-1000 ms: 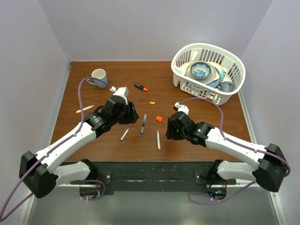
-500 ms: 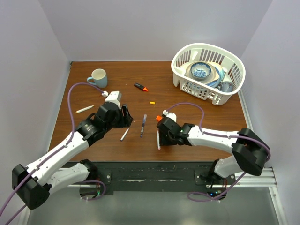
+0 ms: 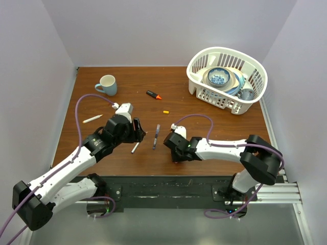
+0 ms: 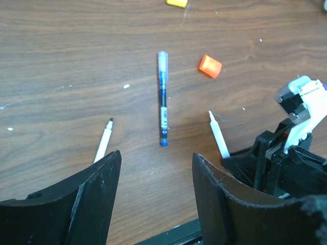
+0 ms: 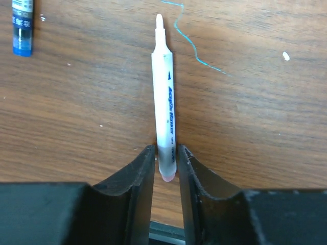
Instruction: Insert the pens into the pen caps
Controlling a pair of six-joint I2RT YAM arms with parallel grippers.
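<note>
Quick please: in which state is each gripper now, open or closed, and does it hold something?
Left gripper: open, holding nothing.
Right gripper: closed on the rear end of the white pen.

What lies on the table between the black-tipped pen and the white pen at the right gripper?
The blue pen lies between the black-tipped pen and the white pen, apart from both; the left wrist view shows it clearly.
</note>
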